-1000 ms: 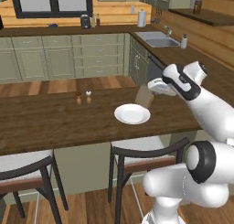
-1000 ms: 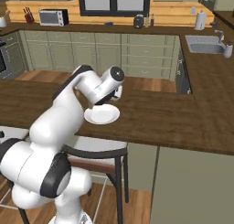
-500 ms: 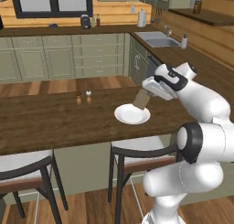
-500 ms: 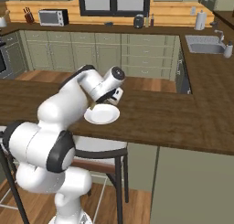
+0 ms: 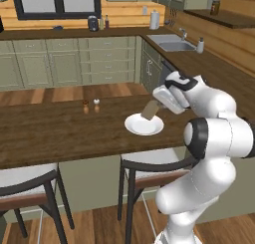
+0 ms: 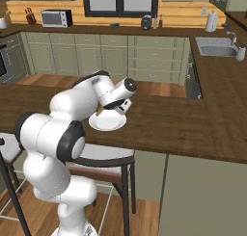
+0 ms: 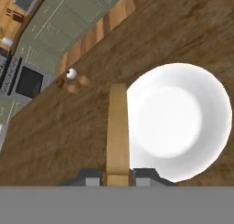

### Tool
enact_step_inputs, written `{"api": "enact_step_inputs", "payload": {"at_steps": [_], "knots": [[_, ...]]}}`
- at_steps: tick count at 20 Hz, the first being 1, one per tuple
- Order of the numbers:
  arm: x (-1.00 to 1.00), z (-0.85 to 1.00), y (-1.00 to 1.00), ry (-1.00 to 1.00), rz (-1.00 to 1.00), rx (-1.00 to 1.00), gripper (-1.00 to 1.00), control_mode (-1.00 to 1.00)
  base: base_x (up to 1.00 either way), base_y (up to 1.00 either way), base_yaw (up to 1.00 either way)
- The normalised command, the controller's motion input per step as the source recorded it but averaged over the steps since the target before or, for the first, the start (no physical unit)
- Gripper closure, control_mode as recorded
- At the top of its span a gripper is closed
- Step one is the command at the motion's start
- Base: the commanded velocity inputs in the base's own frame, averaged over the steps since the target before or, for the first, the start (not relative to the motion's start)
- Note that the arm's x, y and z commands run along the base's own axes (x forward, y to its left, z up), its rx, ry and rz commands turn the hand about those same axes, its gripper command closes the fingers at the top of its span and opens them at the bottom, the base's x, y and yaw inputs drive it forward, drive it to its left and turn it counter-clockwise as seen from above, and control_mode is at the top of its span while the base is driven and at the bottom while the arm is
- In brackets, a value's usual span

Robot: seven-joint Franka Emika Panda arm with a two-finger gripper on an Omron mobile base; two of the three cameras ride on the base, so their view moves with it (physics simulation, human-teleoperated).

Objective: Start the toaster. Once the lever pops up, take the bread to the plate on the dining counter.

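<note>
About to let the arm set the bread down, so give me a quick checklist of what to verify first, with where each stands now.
1. Gripper shut on the bread: ok.
2. Bread over the plate: ok from the left base view, where its lower end overlaps the plate; the hand view puts it at the rim.
3. Bread touching the plate: cannot tell.
4. Plate bare for the bread: ok.
5. Shakers apart from the plate: ok.
6. Plate fully on the counter: ok.

White arm's folded over at the elbow, wrist angled down, claw (image 5: 155, 107) clamped tight on the bread (image 5: 149, 109) slice edge-on.
</note>
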Motion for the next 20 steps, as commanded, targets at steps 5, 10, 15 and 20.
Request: {"api": "enact_step_inputs", "payload": {"at_steps": [5, 10, 15, 20], "knots": [[0.22, -0.15, 0.00, 0.12, -0.01, 0.06, 1.00, -1.00, 0.00, 0.00, 0.00], [0.29, -0.18, 0.00, 0.10, 0.00, 0.02, 1.00, -1.00, 0.00, 0.00, 0.00], [0.44, -0.34, 0.00, 0.09, 0.00, 0.00, 1.00, -1.00, 0.00, 0.00, 0.00], [0.50, -0.37, 0.10, 0.05, 0.00, 0.00, 1.00, -1.00, 0.00, 0.00, 0.00]]}}
